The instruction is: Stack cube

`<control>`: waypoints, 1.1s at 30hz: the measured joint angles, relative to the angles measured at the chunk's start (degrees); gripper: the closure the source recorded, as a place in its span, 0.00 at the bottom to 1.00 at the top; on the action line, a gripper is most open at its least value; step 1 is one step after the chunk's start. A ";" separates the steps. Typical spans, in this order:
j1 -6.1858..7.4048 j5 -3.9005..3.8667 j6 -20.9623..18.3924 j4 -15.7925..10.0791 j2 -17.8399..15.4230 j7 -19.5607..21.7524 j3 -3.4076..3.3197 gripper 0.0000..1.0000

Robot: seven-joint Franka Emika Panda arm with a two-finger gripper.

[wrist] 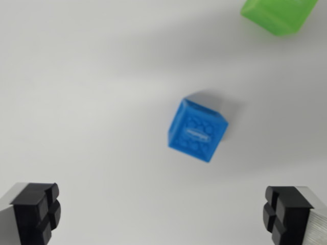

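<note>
My tool (163,217) is wide apart and holds nothing; its two black fingertips (36,209) show in the lower corners. The blue cube (196,130) lies on the white surface (76,102), between and above them, turned at an angle. The green cube (277,15) sits at the top right edge, well apart from it.

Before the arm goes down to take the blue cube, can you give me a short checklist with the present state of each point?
1. Gripper open wide enough: ok, fingers at both lower corners, nothing between them.
2. Blue cube free to grasp: ok, it sits alone on the white table.
3. Cube centred between the fingers: not ok, it lies a little toward the wrist view's right.
4. Cube faces square to the fingers: not ok, it looks turned.
5. Green cube top free: cannot tell, it is cut off at the upper edge.
</note>
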 joint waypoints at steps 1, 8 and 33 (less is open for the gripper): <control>0.00 0.00 0.47 -0.40 0.14 0.59 -0.07 0.00; 0.00 0.00 3.72 -3.06 1.20 4.80 -0.55 0.00; -0.04 1.66 17.58 -9.59 9.92 17.01 -2.03 0.00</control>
